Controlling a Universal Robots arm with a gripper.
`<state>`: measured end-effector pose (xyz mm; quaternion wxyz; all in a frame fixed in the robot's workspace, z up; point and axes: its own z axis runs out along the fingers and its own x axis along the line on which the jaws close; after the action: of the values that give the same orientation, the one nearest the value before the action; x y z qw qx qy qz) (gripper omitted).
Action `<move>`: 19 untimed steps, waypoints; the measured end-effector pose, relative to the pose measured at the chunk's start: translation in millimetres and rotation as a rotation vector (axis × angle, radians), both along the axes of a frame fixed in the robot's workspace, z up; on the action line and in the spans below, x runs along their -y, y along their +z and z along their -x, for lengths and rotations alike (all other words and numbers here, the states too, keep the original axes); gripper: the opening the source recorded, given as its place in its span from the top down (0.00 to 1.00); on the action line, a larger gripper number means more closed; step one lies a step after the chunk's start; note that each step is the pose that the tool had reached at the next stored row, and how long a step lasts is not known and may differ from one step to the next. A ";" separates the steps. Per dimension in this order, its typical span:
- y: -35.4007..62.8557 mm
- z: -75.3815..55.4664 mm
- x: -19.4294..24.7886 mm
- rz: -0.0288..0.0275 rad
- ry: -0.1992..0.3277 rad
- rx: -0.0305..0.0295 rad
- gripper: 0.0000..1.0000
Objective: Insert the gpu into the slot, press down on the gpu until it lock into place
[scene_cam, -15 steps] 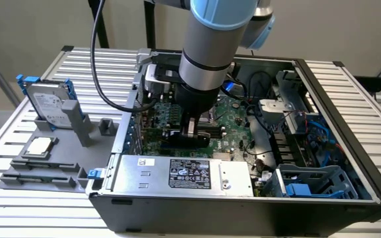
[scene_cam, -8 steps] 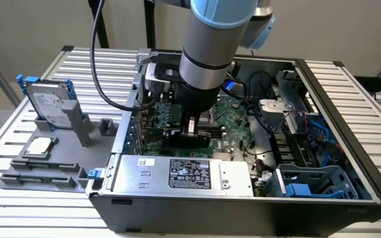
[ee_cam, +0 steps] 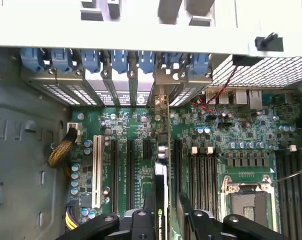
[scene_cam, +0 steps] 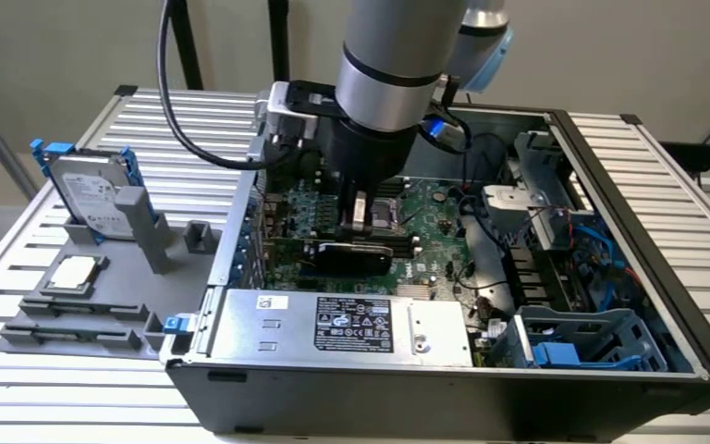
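Gpu: the gpu (ee_cam: 161,200) stands on edge on the motherboard (ee_cam: 241,130), along its slot, with its bracket end at the case's (scene_cam: 479,393) rear wall.
Hand: the hand (ee_cam: 166,214) is closing and straddles the card.
Progress: the card looks inserted; whether it is locked, I cannot tell.

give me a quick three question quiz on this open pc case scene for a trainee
1. True or false: the claw is shut tight on the flat black rectangular graphics card.
2. What stands upright in the grey plastic holder outside the case? A) a silver hard drive B) a cooling fan C) a keyboard
3. Fill in: the card stands edge-on on the green ____.
Key: 1 false, the claw is still closing, with a finger on each side of the card. 2 A. 3 motherboard.
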<state>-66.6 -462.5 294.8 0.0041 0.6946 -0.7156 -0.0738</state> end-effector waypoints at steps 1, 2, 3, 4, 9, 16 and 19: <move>0.3 1.3 -0.3 -0.0003 0.000 0.0008 0.75; 0.3 3.8 -0.7 -0.0003 0.000 0.0028 0.75; 0.3 6.5 -1.3 -0.0001 0.000 0.0053 0.82; 0.1 9.3 -2.4 0.0000 0.000 0.0084 0.87; -6.6 15.2 -6.3 0.0006 0.000 0.0249 0.89; -19.3 19.7 -9.8 0.0021 0.000 0.0361 0.89; -23.5 20.1 -10.4 0.0050 0.000 0.0373 0.89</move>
<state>-86.8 -452.0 271.2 -0.0074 0.6959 -0.7157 -0.0591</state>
